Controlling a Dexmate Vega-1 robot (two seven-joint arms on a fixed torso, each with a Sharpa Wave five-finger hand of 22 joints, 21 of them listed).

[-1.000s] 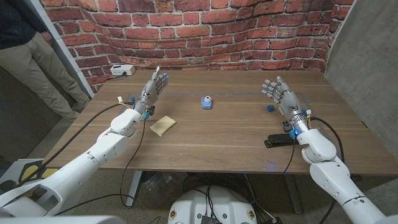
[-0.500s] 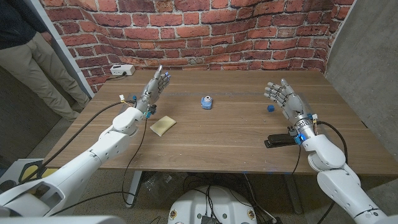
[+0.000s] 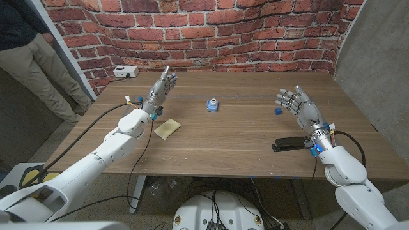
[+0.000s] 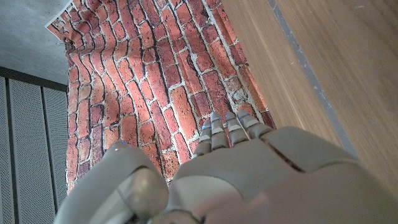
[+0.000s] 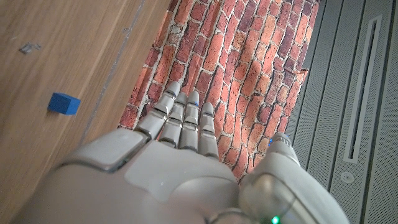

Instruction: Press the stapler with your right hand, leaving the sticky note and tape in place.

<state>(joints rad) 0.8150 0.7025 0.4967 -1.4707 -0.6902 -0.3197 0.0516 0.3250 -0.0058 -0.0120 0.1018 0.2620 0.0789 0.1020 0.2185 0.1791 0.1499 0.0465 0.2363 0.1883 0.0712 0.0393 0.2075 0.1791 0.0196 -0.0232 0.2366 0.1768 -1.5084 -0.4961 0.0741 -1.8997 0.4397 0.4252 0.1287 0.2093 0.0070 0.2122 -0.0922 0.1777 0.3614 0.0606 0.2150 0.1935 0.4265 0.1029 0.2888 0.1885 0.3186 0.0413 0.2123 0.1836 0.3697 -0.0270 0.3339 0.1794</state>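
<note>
We see the stapler (image 3: 292,144) lying near the surface's (image 3: 230,137) front right edge, just beside the right hand's (image 3: 302,107) wrist. That hand is raised, fingers apart, holding nothing. The left hand (image 3: 160,90) seems empty too, its fingers straight. The note (image 3: 167,128) lies front-left, the tape (image 3: 212,105) mid-surface.

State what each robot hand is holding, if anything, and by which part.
Nothing is held. The left hand and the right hand are both raised with fingers apart; the stapler lies untouched on the table.
</note>
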